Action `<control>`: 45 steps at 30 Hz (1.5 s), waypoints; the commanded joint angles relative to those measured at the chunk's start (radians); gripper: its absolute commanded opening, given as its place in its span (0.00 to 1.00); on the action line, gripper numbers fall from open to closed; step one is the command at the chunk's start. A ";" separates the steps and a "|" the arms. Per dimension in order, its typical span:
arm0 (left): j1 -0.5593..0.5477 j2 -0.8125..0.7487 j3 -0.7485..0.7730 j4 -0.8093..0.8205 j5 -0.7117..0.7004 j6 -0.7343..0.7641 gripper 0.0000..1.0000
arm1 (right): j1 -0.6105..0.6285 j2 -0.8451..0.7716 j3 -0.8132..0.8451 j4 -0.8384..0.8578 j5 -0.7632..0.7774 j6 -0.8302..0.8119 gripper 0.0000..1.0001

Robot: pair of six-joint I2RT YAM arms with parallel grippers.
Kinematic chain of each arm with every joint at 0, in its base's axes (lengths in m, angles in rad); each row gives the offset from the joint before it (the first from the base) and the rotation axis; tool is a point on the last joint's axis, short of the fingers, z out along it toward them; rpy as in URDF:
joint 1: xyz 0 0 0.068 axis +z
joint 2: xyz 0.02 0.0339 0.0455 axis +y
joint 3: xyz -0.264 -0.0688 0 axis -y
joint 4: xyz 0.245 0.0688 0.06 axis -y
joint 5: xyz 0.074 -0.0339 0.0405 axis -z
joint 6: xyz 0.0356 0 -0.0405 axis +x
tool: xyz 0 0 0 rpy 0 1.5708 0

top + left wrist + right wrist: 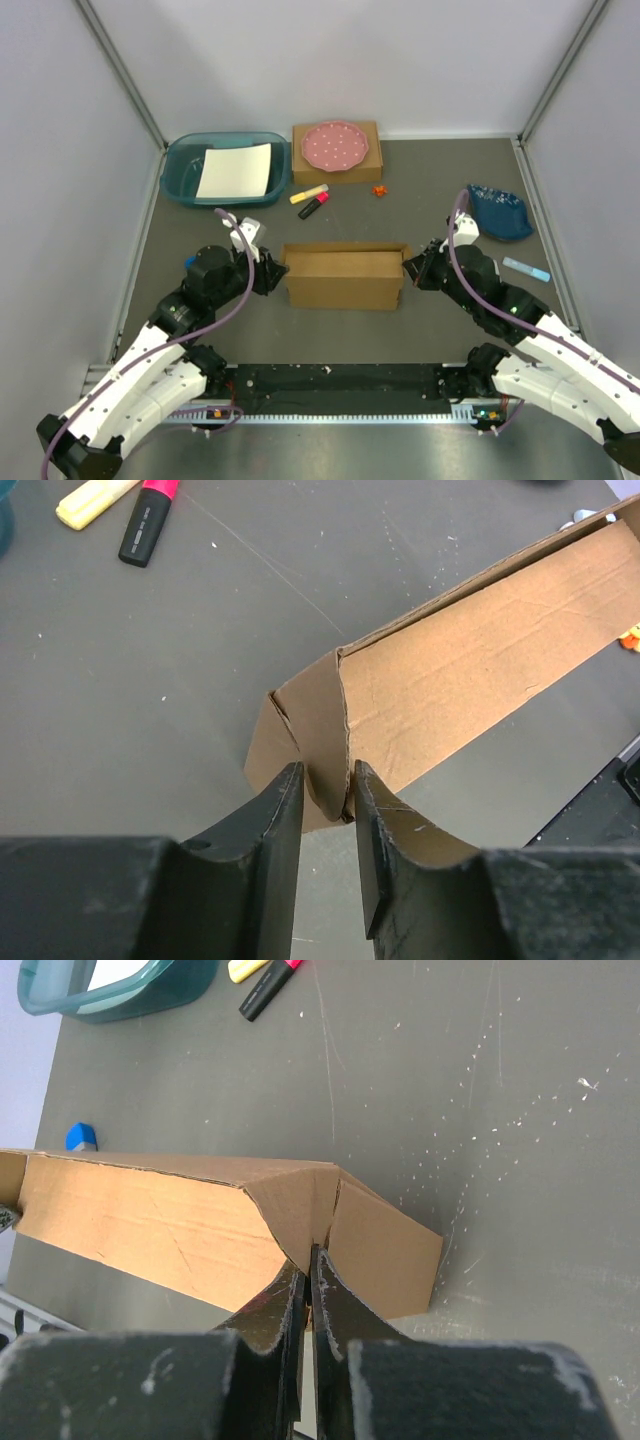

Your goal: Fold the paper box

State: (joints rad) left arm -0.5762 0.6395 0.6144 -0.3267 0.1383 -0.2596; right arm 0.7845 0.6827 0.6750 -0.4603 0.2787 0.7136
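The paper box (345, 278) is held up above the middle of the table as a long, low brown cardboard shape with its end flaps folded in. My left gripper (270, 270) is at its left end. In the left wrist view the gripper (328, 775) is open, and a rounded end tab of the box (480, 670) sits loosely between the fingers. My right gripper (415, 268) is at the right end. In the right wrist view it (308, 1255) is shut, its tips against the seam of the end flaps of the box (150, 1225).
At the back left a teal bin (225, 168) holds a white sheet. Beside it a smaller box carries a pink dotted plate (336, 148). A yellow marker (308, 193) and a pink one (313, 205) lie behind the paper box. A blue cloth (500, 212) lies at the right.
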 commanded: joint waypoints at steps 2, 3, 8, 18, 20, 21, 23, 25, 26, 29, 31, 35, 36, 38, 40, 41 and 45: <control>-0.004 -0.017 0.001 0.002 -0.017 0.010 0.27 | 0.025 0.034 -0.031 -0.140 -0.079 -0.013 0.00; -0.002 -0.026 0.001 0.005 -0.022 0.008 0.26 | 0.025 0.032 -0.029 -0.138 -0.081 -0.013 0.00; -0.004 -0.043 0.015 0.025 -0.034 0.006 0.29 | 0.025 0.032 -0.029 -0.138 -0.084 -0.014 0.00; -0.004 -0.026 0.019 0.031 -0.034 0.002 0.20 | 0.025 0.029 -0.034 -0.140 -0.082 -0.014 0.00; -0.004 -0.032 0.019 0.035 -0.032 0.000 0.13 | 0.025 0.029 -0.037 -0.140 -0.082 -0.014 0.00; -0.004 -0.034 0.022 0.037 -0.031 -0.001 0.08 | 0.025 0.029 -0.038 -0.140 -0.082 -0.013 0.00; -0.002 -0.038 0.031 0.038 -0.028 -0.007 0.01 | 0.025 0.029 -0.040 -0.140 -0.082 -0.013 0.00; -0.004 -0.041 0.038 0.040 -0.026 -0.023 0.00 | 0.025 0.028 -0.040 -0.140 -0.082 -0.013 0.00; -0.004 -0.043 0.039 0.049 -0.020 -0.026 0.00 | 0.025 0.028 -0.040 -0.140 -0.082 -0.011 0.00; -0.004 -0.044 0.045 0.057 -0.019 -0.059 0.00 | 0.025 0.028 -0.040 -0.140 -0.084 -0.009 0.00; -0.004 -0.046 0.053 0.063 -0.014 -0.076 0.00 | 0.025 0.028 -0.041 -0.140 -0.085 -0.008 0.00; -0.004 -0.041 0.054 0.078 0.007 -0.156 0.00 | 0.024 0.028 -0.043 -0.140 -0.088 -0.005 0.00; -0.004 -0.040 0.056 0.084 0.027 -0.168 0.00 | 0.025 0.028 -0.043 -0.140 -0.090 -0.006 0.00; -0.004 -0.032 0.056 0.090 0.044 -0.202 0.00 | 0.025 0.026 -0.043 -0.140 -0.088 -0.005 0.00; -0.002 -0.021 0.058 0.097 0.060 -0.217 0.00 | 0.025 0.026 -0.043 -0.140 -0.088 -0.005 0.00; -0.004 -0.018 0.058 0.097 0.063 -0.230 0.00 | 0.025 0.026 -0.045 -0.140 -0.088 -0.005 0.00; -0.004 -0.014 0.044 0.101 0.067 -0.247 0.00 | 0.027 0.026 -0.045 -0.140 -0.088 -0.005 0.00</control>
State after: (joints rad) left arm -0.5728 0.6220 0.6212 -0.3309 0.1154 -0.4377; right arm 0.7856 0.6827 0.6746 -0.4606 0.2672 0.7074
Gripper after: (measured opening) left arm 0.018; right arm 0.008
